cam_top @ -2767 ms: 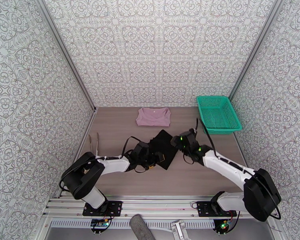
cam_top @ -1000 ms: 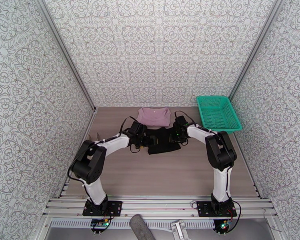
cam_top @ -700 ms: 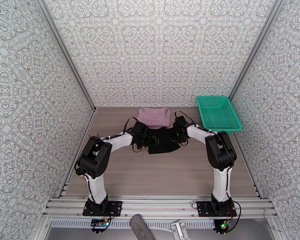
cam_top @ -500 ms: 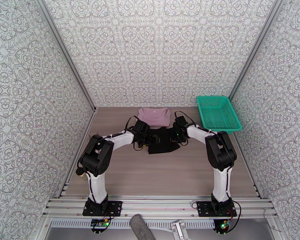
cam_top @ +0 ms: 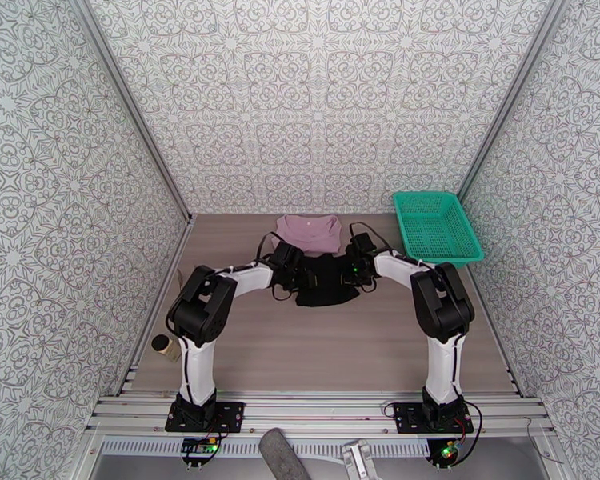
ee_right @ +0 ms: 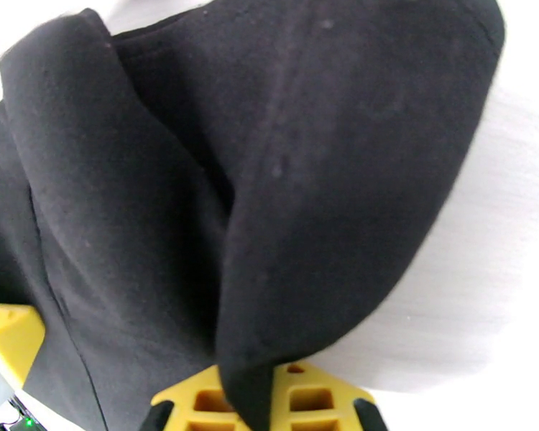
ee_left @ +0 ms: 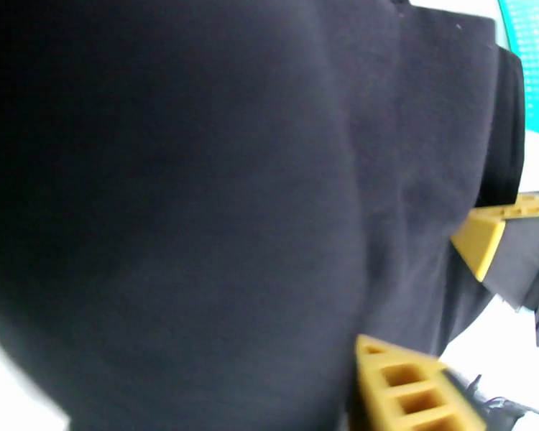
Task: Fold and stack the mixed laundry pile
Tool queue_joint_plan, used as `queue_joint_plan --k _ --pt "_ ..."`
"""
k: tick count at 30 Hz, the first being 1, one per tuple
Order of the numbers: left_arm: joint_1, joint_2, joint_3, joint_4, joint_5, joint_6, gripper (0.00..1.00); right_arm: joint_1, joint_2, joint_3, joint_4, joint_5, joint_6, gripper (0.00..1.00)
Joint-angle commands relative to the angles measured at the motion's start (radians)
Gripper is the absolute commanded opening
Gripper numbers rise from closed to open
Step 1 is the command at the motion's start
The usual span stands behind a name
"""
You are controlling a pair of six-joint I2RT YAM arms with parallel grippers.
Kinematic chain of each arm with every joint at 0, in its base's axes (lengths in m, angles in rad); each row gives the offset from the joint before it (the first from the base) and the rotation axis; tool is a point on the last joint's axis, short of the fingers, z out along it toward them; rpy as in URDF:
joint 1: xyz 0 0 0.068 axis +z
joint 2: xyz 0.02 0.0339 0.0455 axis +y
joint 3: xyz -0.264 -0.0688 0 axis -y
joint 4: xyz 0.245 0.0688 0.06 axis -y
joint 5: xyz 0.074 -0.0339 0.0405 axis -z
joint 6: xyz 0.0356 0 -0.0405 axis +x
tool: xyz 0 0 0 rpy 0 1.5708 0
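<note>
Your right claw [cam_top: 351, 270] has clenched on the black garment [cam_top: 326, 286]; your left claw [cam_top: 295, 274] has moved in, grip unclear, so confirm before folding.

A teal basket [cam_top: 438, 227] sits at the tabletop's [cam_top: 316, 354] far right corner. A small beige jar-like object [cam_top: 166, 346] lies near its left edge.

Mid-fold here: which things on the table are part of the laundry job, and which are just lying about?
Part of the job:
- black garment
- pink shirt

Lying about:
- teal basket
- small tan item at the table's left edge
</note>
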Motion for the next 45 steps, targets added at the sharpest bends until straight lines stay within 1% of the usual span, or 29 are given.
queue_joint_plan --k 1,5,8,13,17,20,26,31,32,35,38,41,45 --pt "-0.031 0.014 -0.020 0.047 0.034 -0.003 0.00 0.001 0.009 -0.041 -0.023 -0.023 0.019 0.00" --pt "-0.034 -0.034 -0.033 0.031 0.016 0.001 0.00 0.001 -0.026 -0.047 -0.029 -0.034 0.019 0.00" --pt "-0.034 -0.100 -0.018 -0.045 -0.020 0.026 0.00 0.000 -0.076 -0.037 -0.045 -0.033 0.019 0.00" --pt "-0.032 -0.174 0.114 -0.235 -0.065 0.102 0.00 0.002 -0.176 0.024 -0.089 -0.025 0.023 0.00" --pt "-0.018 -0.186 0.220 -0.315 -0.069 0.144 0.00 0.001 -0.222 0.106 -0.126 -0.025 0.026 0.00" --pt "0.012 -0.162 0.317 -0.370 -0.068 0.178 0.00 0.002 -0.215 0.201 -0.158 -0.021 0.021 0.00" --pt "0.090 -0.036 0.572 -0.461 -0.056 0.278 0.00 0.001 -0.075 0.472 -0.234 0.020 -0.006 0.00" --pt "0.171 0.142 0.811 -0.501 -0.009 0.329 0.00 -0.002 0.139 0.782 -0.293 0.024 -0.009 0.00" --pt "0.187 0.177 0.886 -0.511 -0.001 0.335 0.00 -0.003 0.191 0.853 -0.310 0.024 -0.004 0.00" --pt "0.228 0.310 1.033 -0.539 0.020 0.349 0.00 -0.009 0.336 1.050 -0.350 0.013 0.011 0.00" --pt "0.261 0.420 1.166 -0.571 0.038 0.357 0.00 -0.017 0.456 1.209 -0.370 -0.005 0.042 0.00" --pt "0.292 0.502 1.235 -0.571 0.062 0.350 0.00 -0.028 0.531 1.258 -0.344 -0.041 0.091 0.00" --pt "0.319 0.567 1.238 -0.516 0.100 0.319 0.00 -0.036 0.588 1.254 -0.304 -0.062 0.128 0.00"
